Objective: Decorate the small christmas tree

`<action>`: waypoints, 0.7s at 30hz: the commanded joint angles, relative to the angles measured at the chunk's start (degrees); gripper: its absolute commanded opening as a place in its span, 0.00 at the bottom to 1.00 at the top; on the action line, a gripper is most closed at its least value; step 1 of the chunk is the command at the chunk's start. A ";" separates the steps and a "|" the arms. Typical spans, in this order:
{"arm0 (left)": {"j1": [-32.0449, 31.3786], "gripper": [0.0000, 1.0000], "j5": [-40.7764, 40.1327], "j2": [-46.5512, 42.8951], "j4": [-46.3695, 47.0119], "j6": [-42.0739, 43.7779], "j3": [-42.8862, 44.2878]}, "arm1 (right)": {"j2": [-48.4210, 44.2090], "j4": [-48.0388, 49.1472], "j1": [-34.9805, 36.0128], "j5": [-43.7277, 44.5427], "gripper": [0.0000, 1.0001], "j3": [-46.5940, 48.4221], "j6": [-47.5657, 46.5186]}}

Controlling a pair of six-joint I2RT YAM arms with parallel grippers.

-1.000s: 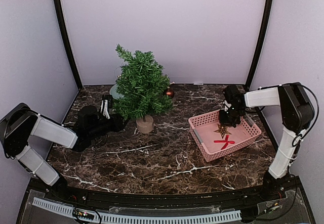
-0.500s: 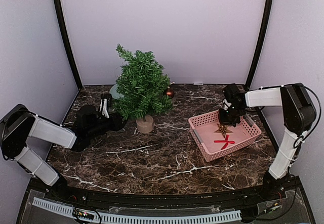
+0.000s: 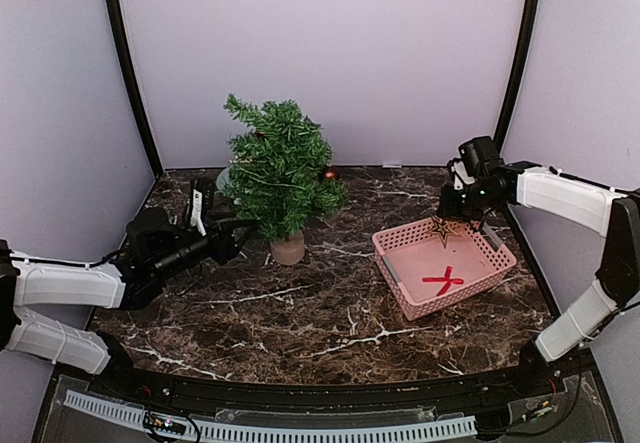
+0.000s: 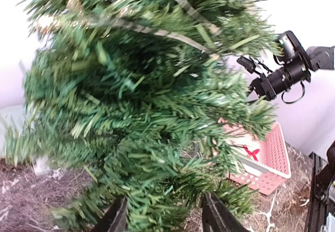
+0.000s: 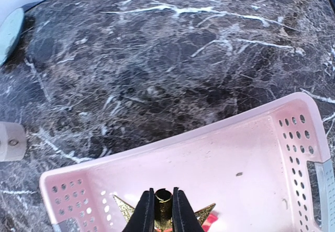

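Note:
The small christmas tree (image 3: 280, 175) stands on its tan base (image 3: 288, 249) at the back left and fills the left wrist view (image 4: 146, 111). A red ball (image 3: 328, 174) hangs on its right side. My left gripper (image 3: 236, 235) reaches in from the left. Its fingers (image 4: 116, 219) are closed halfway around the lower branches. My right gripper (image 3: 447, 219) is shut on the tube of a gold star (image 3: 441, 230) (image 5: 163, 211), held just above the back rim of the pink basket (image 3: 400, 283). A red bow (image 3: 442, 281) lies in the basket.
A pale round disc (image 3: 226, 177) lies behind the tree, and it shows at the left edge of the right wrist view (image 5: 9, 28). Black frame posts stand at both back corners. The pink basket's wall (image 5: 172, 137) lies right under my right gripper (image 5: 163, 207).
My right gripper has lifted the gold star off the basket floor and drawn back. My left gripper has risen, and the tree has shifted slightly to the left.

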 commanded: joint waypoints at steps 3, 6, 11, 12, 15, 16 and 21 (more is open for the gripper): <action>-3.12 0.47 -6.73 -8.93 -12.19 8.89 -0.75 | -4.34 -0.62 1.31 -5.34 0.12 1.24 -0.28; -3.17 0.47 -11.17 -14.67 -15.53 8.41 -2.36 | -5.37 -0.27 1.68 -7.19 0.12 1.32 -0.38; -3.47 0.47 -11.97 -23.42 -22.29 11.38 -3.24 | -6.69 0.86 1.96 -12.46 0.13 1.83 0.36; -4.34 0.47 -12.17 -25.23 -23.16 13.31 -3.06 | -7.05 1.21 2.02 -13.81 0.13 1.77 0.90; -9.39 0.48 -12.29 -26.22 -23.81 19.73 -0.76 | -7.59 1.68 2.33 -17.43 0.13 1.82 2.00; -10.89 0.48 -13.09 -25.14 -24.95 24.14 1.59 | -7.86 1.64 2.38 -18.33 0.13 1.84 2.30; -25.92 0.49 -18.84 -14.53 -30.16 44.99 13.23 | -8.68 1.00 2.87 -22.14 0.14 1.56 3.67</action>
